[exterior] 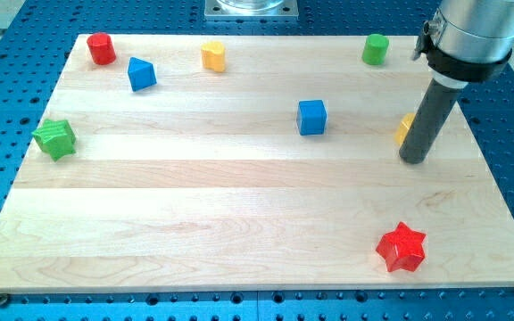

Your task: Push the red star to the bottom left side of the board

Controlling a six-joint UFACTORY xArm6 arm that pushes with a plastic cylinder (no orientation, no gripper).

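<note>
Your pale wooden desk lies on a blue perforated base, and its near half is bare wood from the left edge across to the red star block, which sits near the near right corner. The end effector is a plain dark rod with no jaws, grasping nothing; my tip rests well beyond the star, slightly right of it, touching a yellow block it half hides. A blue cube sits to its left.
</note>
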